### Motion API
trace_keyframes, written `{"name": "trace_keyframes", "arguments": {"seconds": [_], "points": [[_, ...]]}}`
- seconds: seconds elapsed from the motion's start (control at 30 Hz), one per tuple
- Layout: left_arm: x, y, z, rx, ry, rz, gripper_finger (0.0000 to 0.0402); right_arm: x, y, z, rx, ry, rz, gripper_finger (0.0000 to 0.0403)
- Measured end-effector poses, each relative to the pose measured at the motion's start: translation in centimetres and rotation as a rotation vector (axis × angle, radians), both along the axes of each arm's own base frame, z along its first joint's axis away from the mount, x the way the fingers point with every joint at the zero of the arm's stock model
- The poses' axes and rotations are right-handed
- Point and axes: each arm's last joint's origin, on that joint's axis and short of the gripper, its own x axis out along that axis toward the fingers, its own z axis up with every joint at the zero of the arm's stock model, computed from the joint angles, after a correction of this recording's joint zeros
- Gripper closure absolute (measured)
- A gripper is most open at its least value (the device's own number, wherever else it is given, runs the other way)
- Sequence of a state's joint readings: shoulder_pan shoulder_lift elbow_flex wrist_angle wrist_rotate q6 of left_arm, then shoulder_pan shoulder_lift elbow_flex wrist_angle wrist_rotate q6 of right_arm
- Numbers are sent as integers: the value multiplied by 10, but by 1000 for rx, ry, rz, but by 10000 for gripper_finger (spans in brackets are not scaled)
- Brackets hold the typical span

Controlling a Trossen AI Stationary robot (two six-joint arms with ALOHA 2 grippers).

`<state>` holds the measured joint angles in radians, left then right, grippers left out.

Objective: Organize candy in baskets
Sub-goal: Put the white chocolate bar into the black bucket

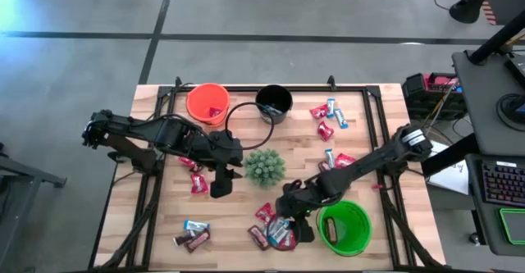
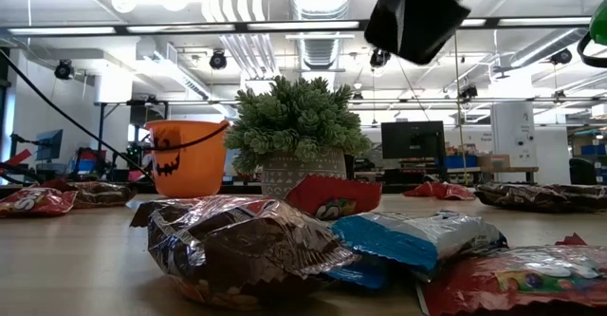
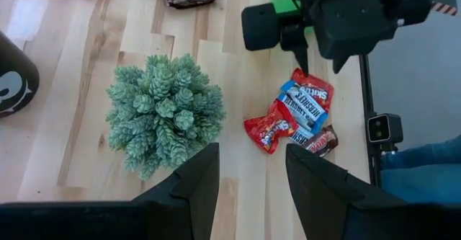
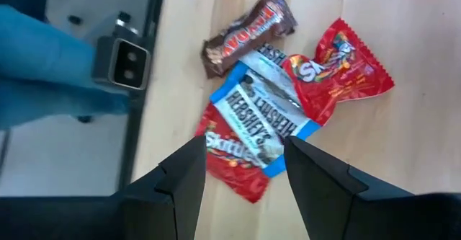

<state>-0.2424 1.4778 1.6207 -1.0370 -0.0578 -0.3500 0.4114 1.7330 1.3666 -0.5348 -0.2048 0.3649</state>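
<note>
Spreading across the wooden surface [image 1: 246, 203], the candy lies scattered, with one pile [image 1: 273, 230] at the near edge beside the green bucket [image 1: 344, 228]. These wrapped bars look light, flat and slippery, best pinched across the middle. Above that pile the right gripper [image 4: 241, 164] hovers, jaws released and empty; the left gripper [image 3: 252, 175], by the plant [image 1: 264, 166], likewise holds nothing.

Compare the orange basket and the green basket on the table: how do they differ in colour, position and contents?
The orange basket stands at the table's far edge on the left arm's side; the green basket stands at the near edge on the right arm's side. The orange basket holds a red candy; the green basket holds a brown one. Both are small round buckets standing upright.
</note>
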Motion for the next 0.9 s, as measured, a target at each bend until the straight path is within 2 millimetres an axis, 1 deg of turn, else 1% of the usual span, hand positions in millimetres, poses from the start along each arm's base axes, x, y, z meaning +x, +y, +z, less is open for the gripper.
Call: {"name": "trace_keyframes", "arguments": {"seconds": [0.23,0.4,0.7,0.9], "points": [[0,-1,0,-28,5,-1,259,6,2,-9,-66,-57,87,225],[0,-1,0,-37,6,8,259,11,4,-17,-75,-68,104,225],[0,-1,0,-52,6,25,259,18,7,-44,-101,-15,118,225],[0,-1,0,-52,6,24,259,19,8,-47,-102,-14,119,225]]}}
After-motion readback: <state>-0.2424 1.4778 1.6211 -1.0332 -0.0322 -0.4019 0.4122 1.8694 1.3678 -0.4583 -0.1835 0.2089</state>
